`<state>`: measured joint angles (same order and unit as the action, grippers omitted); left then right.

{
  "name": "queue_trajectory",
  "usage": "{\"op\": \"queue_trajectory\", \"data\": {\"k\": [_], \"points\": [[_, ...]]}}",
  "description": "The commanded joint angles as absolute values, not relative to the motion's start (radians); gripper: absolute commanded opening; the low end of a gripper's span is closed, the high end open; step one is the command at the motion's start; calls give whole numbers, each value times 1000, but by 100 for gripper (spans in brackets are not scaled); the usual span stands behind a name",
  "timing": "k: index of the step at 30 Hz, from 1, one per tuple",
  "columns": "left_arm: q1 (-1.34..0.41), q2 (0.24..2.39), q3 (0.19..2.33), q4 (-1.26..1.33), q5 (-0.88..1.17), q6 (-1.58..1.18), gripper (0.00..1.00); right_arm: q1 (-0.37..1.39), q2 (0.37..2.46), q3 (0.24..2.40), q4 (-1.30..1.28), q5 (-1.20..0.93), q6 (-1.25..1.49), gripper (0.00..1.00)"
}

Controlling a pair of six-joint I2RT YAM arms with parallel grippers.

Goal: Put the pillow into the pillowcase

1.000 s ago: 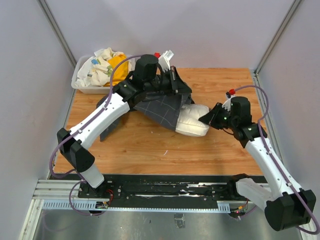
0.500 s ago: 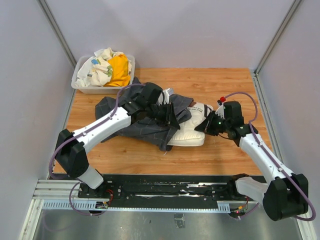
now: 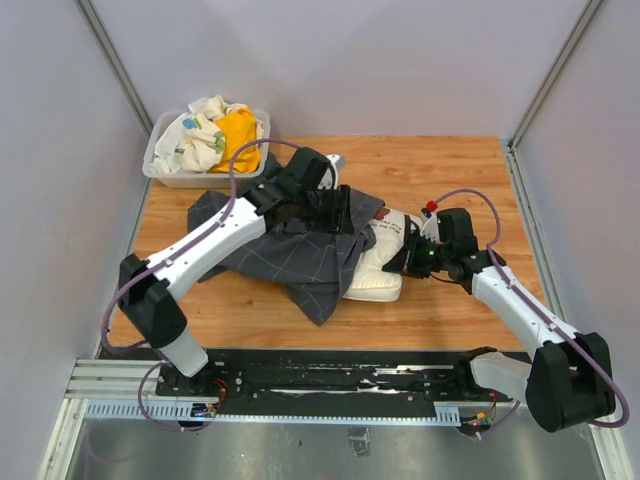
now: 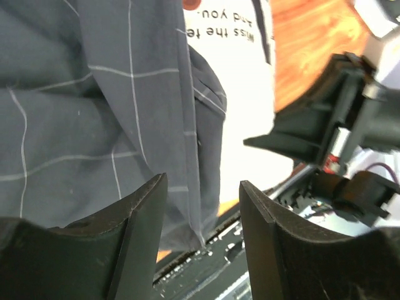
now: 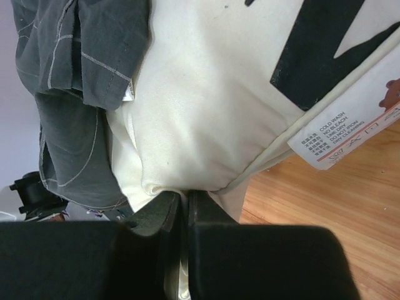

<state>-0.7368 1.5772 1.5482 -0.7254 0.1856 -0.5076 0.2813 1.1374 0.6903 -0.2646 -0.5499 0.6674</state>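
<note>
The dark grey grid-lined pillowcase [image 3: 290,255] lies crumpled mid-table, draped over the left part of the cream-white pillow [image 3: 378,272]. My left gripper [image 3: 347,213] hovers above the pillowcase's right edge. In the left wrist view that gripper [image 4: 203,187] stands open, with the pillowcase [image 4: 94,94] hanging loose beyond the jaws and the pillow [image 4: 240,94] behind it. My right gripper [image 3: 405,258] is at the pillow's right end. In the right wrist view it [image 5: 186,199] is shut on the pillow's [image 5: 206,94] seamed edge, with the pillowcase [image 5: 75,50] covering the far end.
A white bin [image 3: 160,172] at the back left holds yellow and white patterned cloths. A printed care label [image 5: 350,134] hangs from the pillow over the wooden table [image 3: 450,170]. Grey walls close in both sides.
The left arm brought the pillowcase down and left over the pillow, then opened its jaws and let the cloth go. The right gripper closed on the pillow's edge and pushed leftward.
</note>
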Motion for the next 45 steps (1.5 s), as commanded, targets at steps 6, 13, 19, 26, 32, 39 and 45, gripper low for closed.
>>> {"op": "queue_trajectory", "data": {"k": [6, 13, 19, 26, 32, 39, 45], "points": [[-745, 1862, 1656, -726, 176, -401, 59, 300, 1139, 720, -232, -573, 635, 1], [-749, 1910, 1727, -724, 246, -404, 65, 300, 1135, 706, -218, -566, 646, 1], [-780, 1938, 1747, -745, 250, -375, 56, 300, 1150, 707, -208, -571, 651, 1], [-794, 1976, 1753, -732, 271, -400, 0, 299, 1175, 745, -197, -576, 655, 1], [-809, 1977, 1903, -774, 254, -416, 0, 300, 1206, 795, -165, -597, 676, 1], [-818, 2028, 1985, -761, 297, -450, 0, 301, 1219, 792, -157, -603, 683, 1], [-874, 2113, 1996, -829, 191, -403, 0, 298, 1203, 795, -148, -582, 706, 1]]}}
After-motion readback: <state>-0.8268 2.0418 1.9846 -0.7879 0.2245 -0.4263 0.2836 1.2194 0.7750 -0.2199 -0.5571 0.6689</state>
